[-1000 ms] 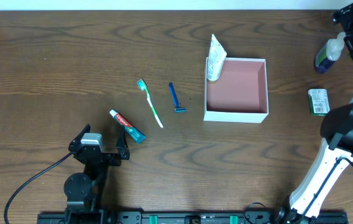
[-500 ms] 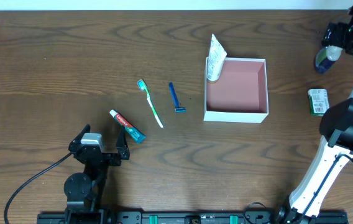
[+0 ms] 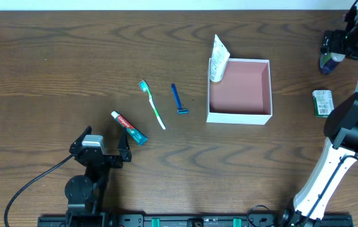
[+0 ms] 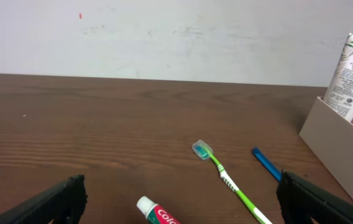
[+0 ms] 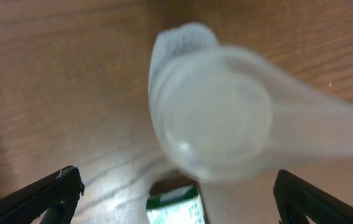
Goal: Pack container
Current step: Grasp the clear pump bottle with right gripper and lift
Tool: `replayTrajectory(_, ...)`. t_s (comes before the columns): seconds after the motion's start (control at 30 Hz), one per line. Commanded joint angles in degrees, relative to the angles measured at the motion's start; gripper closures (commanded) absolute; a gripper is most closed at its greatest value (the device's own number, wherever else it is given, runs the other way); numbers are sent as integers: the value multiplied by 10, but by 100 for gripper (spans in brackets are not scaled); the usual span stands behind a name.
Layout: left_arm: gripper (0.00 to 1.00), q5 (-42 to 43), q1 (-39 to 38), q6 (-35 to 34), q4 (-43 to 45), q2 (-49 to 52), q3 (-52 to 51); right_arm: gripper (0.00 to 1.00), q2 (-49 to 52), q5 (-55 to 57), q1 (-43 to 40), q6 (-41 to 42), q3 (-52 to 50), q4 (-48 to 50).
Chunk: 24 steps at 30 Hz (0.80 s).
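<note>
Since a second ago, the right gripper (image 3: pixel 334 46) has swung left to hover over the bottle (image 3: pixel 326 62), jaws wide open. The container (image 3: pixel 242 88) sits at the bottle's 8 o'clock. The left gripper (image 3: pixel 103 144) rests open.

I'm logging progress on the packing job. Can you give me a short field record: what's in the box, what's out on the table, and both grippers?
container: open-topped, one item inside
inside: white Pantene tube, leaning in a corner
table, left of container: toothbrush, blue razor, toothpaste
table, right of container: soap packet, bottle
left gripper: open, empty, beside the toothpaste
right gripper: open, over the bottle, not closed on it
</note>
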Motion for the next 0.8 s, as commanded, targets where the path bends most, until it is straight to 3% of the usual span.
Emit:
replayTrajectory(0.0, 2, -2, 3, -2, -9, -3, -17, 1, 6, 7, -4, -9, -18, 20)
replayTrajectory(0.37, 2, -2, 3, -2, -9, -3, -17, 1, 6, 7, -5, -10, -92, 134)
replayTrajectory(0.77, 2, -2, 3, -2, -9, -3, -17, 5, 6, -2, -8, -12, -104, 175)
